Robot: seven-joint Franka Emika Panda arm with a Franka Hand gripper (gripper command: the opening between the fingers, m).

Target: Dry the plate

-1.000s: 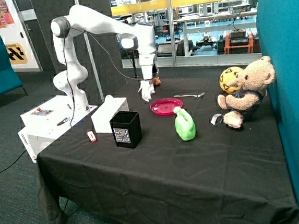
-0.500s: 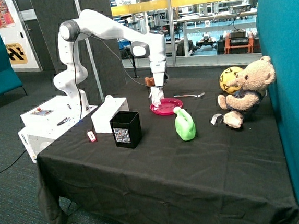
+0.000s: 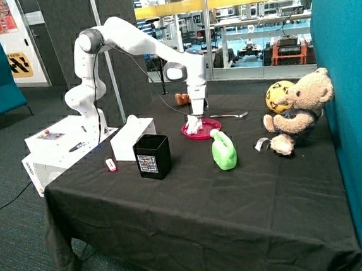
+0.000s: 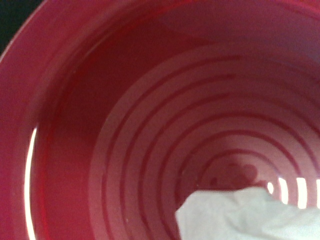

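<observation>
Since the earlier frames the arm has swung a short way across to the plate [image 3: 201,128] and come down, so the tool [image 3: 195,118] now stands directly over it. Its fingers pinch a crumpled white tissue [image 3: 193,125] whose lower end touches the plate's ringed pink surface [image 4: 150,125]. That plate lies on the black worktop [image 3: 199,197], between the green watering can [image 3: 223,151] and the fork [image 3: 229,115].
</observation>
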